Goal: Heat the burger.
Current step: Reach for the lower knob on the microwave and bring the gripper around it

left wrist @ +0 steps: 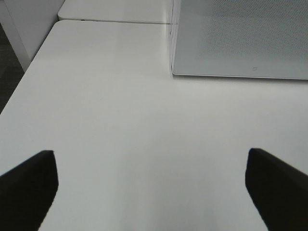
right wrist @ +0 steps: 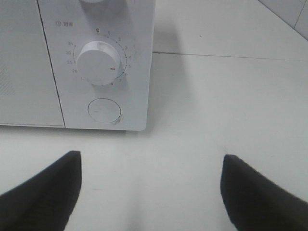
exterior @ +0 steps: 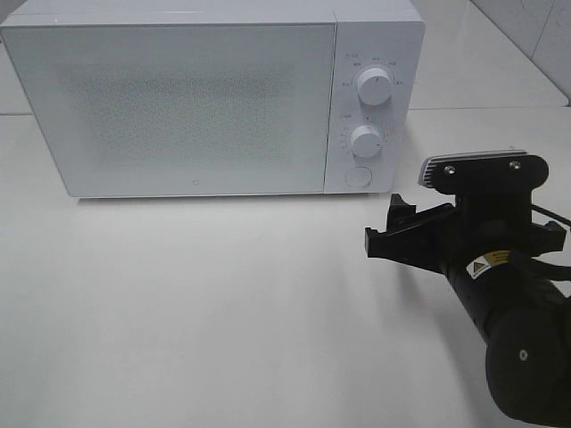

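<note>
i cannot make out the burger; the microwave [exterior: 375, 53] has its frosted door [exterior: 178, 107] shut. my right gripper [exterior: 393, 234], at four o'clock from it, stands apart. my left gripper [left wrist: 149, 159] gapes wide, fingers cut off.

A: White microwave [exterior: 178, 98] at the back of the white table [exterior: 223, 312] — door shut?
B: Shut. Control panel on its right: upper knob [exterior: 374, 86], lower knob [exterior: 366, 141], round button [exterior: 358, 176] beneath. Lower knob carries a red mark — dial numbered.
</note>
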